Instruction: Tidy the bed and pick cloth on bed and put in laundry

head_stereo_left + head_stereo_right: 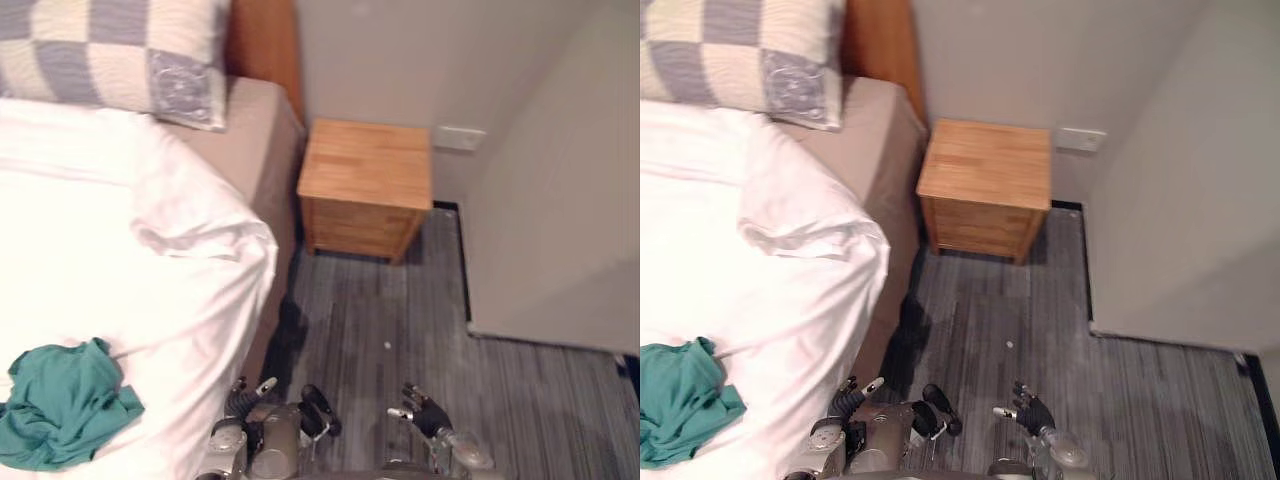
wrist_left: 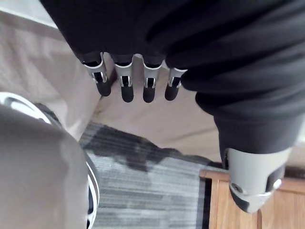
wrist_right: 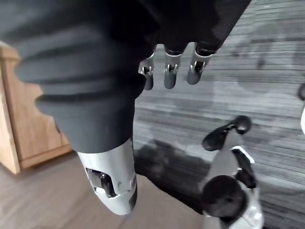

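Observation:
A crumpled teal cloth (image 1: 62, 410) lies on the white duvet (image 1: 110, 260) near the bed's front edge, at the lower left of the eye views. My left hand (image 1: 272, 425) hangs low beside the bed's side, to the right of the cloth and apart from it. Its fingers (image 2: 126, 86) are straight and hold nothing. My right hand (image 1: 427, 412) hovers over the grey carpet further right, fingers (image 3: 170, 71) relaxed and empty. The duvet is rumpled, with a folded-over corner (image 1: 205, 235) near the mattress edge.
A checked grey-and-cream pillow (image 1: 120, 50) rests at the head of the bed on a tan sheet (image 1: 250, 130). A wooden nightstand (image 1: 365, 185) stands in the corner beside the bed. A wall (image 1: 560, 200) closes the right side; striped grey carpet (image 1: 380, 320) lies between.

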{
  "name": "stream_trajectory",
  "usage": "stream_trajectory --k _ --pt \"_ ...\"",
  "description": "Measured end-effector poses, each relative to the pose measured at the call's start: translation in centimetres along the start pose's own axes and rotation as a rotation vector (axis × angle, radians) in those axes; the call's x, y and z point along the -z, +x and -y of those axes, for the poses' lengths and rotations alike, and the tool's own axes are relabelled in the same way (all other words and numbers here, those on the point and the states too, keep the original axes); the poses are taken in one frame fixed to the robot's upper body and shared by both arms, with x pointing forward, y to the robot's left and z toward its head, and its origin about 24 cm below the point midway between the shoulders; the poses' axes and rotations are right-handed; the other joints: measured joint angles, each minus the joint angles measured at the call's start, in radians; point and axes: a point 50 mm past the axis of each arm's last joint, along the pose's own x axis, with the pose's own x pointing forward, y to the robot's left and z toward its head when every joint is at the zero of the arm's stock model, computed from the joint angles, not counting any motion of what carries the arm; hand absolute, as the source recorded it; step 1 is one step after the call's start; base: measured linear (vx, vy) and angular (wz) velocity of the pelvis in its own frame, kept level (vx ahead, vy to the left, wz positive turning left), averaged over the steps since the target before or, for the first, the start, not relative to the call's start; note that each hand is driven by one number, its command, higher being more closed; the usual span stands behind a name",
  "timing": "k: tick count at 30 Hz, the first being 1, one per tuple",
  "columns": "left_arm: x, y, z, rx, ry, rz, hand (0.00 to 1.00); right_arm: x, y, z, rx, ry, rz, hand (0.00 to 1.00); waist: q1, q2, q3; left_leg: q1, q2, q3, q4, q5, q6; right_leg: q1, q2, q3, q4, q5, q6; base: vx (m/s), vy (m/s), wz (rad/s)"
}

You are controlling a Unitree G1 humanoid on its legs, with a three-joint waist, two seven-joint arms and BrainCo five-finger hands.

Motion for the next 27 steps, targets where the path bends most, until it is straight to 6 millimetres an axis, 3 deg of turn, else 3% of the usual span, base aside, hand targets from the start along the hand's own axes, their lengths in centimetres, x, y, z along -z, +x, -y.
stream_trajectory --k 1,2,3,4,6,7,8,10,11,12,13,15,16,17,18,19,20,21,22,24,25,27 --pt "0.3 -0.1 0.0 0.002 0.000 -0.008 0.00 -0.2 0.1 0.1 0.002 0.000 0.007 0.00 -0.001 0.001 0.000 0.051 -0.021 -0.047 -0.022 -0.004 -0.008 -0.041 -0.045 -0.007 0.150 -0.006 -0.015 0.66 0.079 1.53" --pt "1.0 -0.3 -0.1 0.004 0.000 -0.029 0.00 0.1 0.0 0.1 0.006 0.002 -0.002 0.00 -0.007 0.009 0.002 0.135 -0.034 -0.152 -0.049 -0.005 -0.013 -0.055 -0.095 -0.055 0.228 -0.042 -0.062 0.54 0.012 1.61" --pt "1.1 -0.3 -0.1 0.003 -0.012 -0.036 0.00 0.2 -0.1 0.2 0.008 0.002 -0.002 0.00 -0.012 0.013 0.001 0.159 -0.030 -0.193 -0.057 -0.004 -0.014 -0.066 -0.094 -0.054 0.215 -0.049 -0.073 0.70 -0.113 2.19" --pt "1.2 -0.3 -0.4 0.016 -0.008 -0.039 0.00 0.2 -0.2 0.4 0.040 0.013 0.011 0.00 -0.024 0.029 0.010 0.207 -0.021 -0.294 -0.090 0.008 -0.036 -0.093 -0.073 -0.032 0.136 -0.056 -0.077 0.45 -0.171 2.07" --pt "1.3 -0.3 -0.3 0.040 0.007 -0.039 0.00 0.5 -0.6 1.1 0.109 0.048 0.032 0.00 -0.029 0.029 0.010 0.239 -0.007 -0.416 -0.133 0.026 -0.064 -0.139 -0.029 0.066 -0.026 -0.052 -0.072 0.36 -0.208 2.22" --pt "1.1 -0.3 -0.2 0.057 0.009 -0.029 0.00 0.5 -1.1 1.9 0.193 0.076 0.066 0.00 -0.030 0.029 0.009 0.239 0.004 -0.511 -0.146 0.028 -0.092 -0.157 0.009 0.180 -0.196 -0.033 -0.048 0.35 -0.295 1.88" --pt "1.1 -0.3 -0.2 0.060 0.004 -0.030 0.00 0.6 -1.3 2.2 0.224 0.088 0.076 0.00 -0.030 0.027 0.008 0.236 0.006 -0.548 -0.147 0.027 -0.099 -0.165 0.018 0.230 -0.257 -0.023 -0.037 0.39 -0.382 2.33" --pt "1.6 -0.4 -0.8 0.032 -0.044 -0.048 0.00 -0.1 -2.3 3.7 0.387 0.147 0.162 0.00 -0.028 0.010 -0.003 0.202 0.020 -0.719 -0.112 0.001 -0.155 -0.203 0.068 0.463 -0.417 0.076 -0.054 0.32 -0.421 2.14" --pt "1.9 -0.5 -1.3 0.011 -0.068 -0.057 0.00 -1.5 -2.6 3.9 0.437 0.150 0.239 0.00 -0.030 0.009 -0.004 0.183 0.030 -0.779 -0.078 -0.019 -0.184 -0.216 0.093 0.534 -0.440 0.121 -0.048 0.24 -0.465 1.91" --pt "2.1 -0.6 -1.9 -0.009 -0.087 -0.057 0.00 -3.9 -3.1 4.1 0.490 0.118 0.355 0.00 -0.031 0.004 -0.008 0.152 0.036 -0.826 -0.033 -0.054 -0.222 -0.224 0.116 0.589 -0.454 0.213 -0.046 0.19 -0.522 1.56" --pt "2.4 -0.7 -2.7 -0.028 -0.091 -0.056 0.00 -6.5 -3.7 4.2 0.530 0.069 0.471 0.00 -0.030 -0.011 -0.020 0.137 0.042 -0.854 0.003 -0.091 -0.257 -0.225 0.118 0.612 -0.437 0.260 -0.019 0.19 -0.545 1.10" --pt "3.9 -1.5 -3.6 -0.054 -0.099 -0.091 0.00 -13.5 -5.2 4.2 0.565 -0.079 0.745 0.00 -0.012 0.014 -0.080 0.096 0.099 -0.895 0.014 -0.106 -0.305 -0.220 0.163 0.603 -0.475 0.188 -0.043 0.18 -0.536 0.56" --pt "4.6 -1.8 -3.9 -0.056 -0.105 -0.104 0.00 -17.9 -6.4 3.4 0.550 -0.159 0.921 0.00 -0.017 0.008 -0.097 0.075 0.112 -0.909 -0.005 -0.095 -0.327 -0.218 0.165 0.571 -0.507 0.144 -0.075 0.14 -0.481 0.46" --pt "4.7 -1.9 -3.8 -0.051 -0.109 -0.108 0.00 -20.1 -7.0 3.1 0.542 -0.204 0.998 0.00 -0.019 0.018 -0.097 0.069 0.122 -0.926 -0.017 -0.084 -0.344 -0.217 0.175 0.552 -0.516 0.143 -0.084 0.07 -0.429 0.81" --pt "4.9 -1.9 -4.0 -0.040 -0.107 -0.117 0.00 -23.9 -7.9 2.9 0.533 -0.289 1.098 0.00 -0.025 0.022 -0.098 0.059 0.146 -0.932 -0.054 -0.030 -0.369 -0.213 0.187 0.500 -0.518 0.146 -0.096 0.00 -0.437 1.00" --pt "4.9 -1.9 -4.0 -0.033 -0.105 -0.117 0.00 -26.3 -8.1 2.3 0.506 -0.359 1.126 0.00 -0.020 0.021 -0.097 0.064 0.158 -0.926 -0.086 0.012 -0.378 -0.202 0.190 0.461 -0.519 0.146 -0.112 -0.01 -0.350 1.08" --pt "4.9 -1.9 -4.0 -0.031 -0.105 -0.118 0.00 -27.7 -8.1 1.8 0.480 -0.406 1.139 0.00 -0.017 0.021 -0.098 0.066 0.164 -0.922 -0.099 0.034 -0.383 -0.196 0.190 0.441 -0.518 0.145 -0.120 -0.05 -0.332 1.00" --pt "4.9 -1.9 -4.0 -0.020 -0.103 -0.119 0.00 -30.5 -7.9 0.3 0.419 -0.495 1.155 0.00 -0.001 0.022 -0.097 0.061 0.172 -0.889 -0.123 0.078 -0.376 -0.188 0.188 0.402 -0.520 0.143 -0.136 -0.06 -0.178 0.97" --pt "4.9 -1.9 -4.0 -0.009 -0.091 -0.117 0.00 -32.1 -7.6 -0.6 0.385 -0.545 1.143 0.00 0.014 0.023 -0.096 0.051 0.176 -0.835 -0.124 0.101 -0.358 -0.178 0.180 0.363 -0.529 0.144 -0.149 -0.10 -0.241 1.03" --pt "4.7 -1.8 -3.8 0.013 -0.062 -0.111 0.00 -33.3 -7.1 -1.1 0.361 -0.586 1.095 0.00 0.033 0.022 -0.087 0.018 0.177 -0.732 -0.070 0.094 -0.330 -0.159 0.166 0.302 -0.547 0.148 -0.162 -0.12 -0.118 1.16" --pt "4.4 -1.8 -3.7 0.046 -0.035 -0.098 0.00 -33.7 -6.2 -1.5 0.346 -0.619 1.030 0.00 0.044 0.032 -0.070 -0.008 0.168 -0.629 -0.033 0.087 -0.308 -0.146 0.149 0.242 -0.555 0.145 -0.166 -0.15 -0.044 1.25" --pt "4.2 -1.7 -3.6 0.076 0.001 -0.088 0.00 -33.7 -5.2 -1.7 0.339 -0.646 0.960 0.00 0.064 0.025 -0.050 -0.024 0.163 -0.581 -0.048 0.108 -0.274 -0.154 0.122 0.203 -0.553 0.130 -0.167 -0.18 0.032 1.03"
